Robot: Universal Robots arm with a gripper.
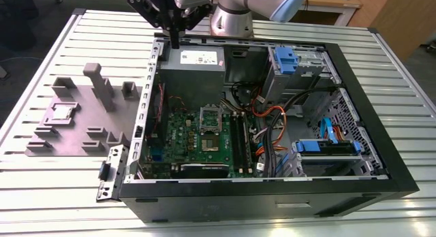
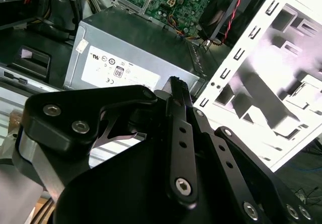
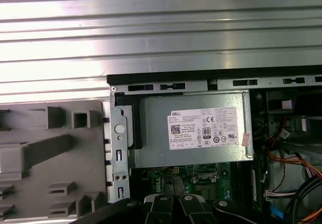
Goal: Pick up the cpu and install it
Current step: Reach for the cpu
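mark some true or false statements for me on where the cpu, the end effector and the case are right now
1. The small square silver-grey cpu lies on the grey-purple moulded plate. True.
2. The black end effector holds the cpu. False: it hangs over the case's edge by the grey power supply box, well apart from the cpu.
3. The black computer case lies open, with its green circuit board showing. True.
4. The moulded plate lies at the exterior view's right of the case. False: it lies at the case's left in that view.
5. The cpu sits in the circuit board. False: it is outside the case, on the plate.
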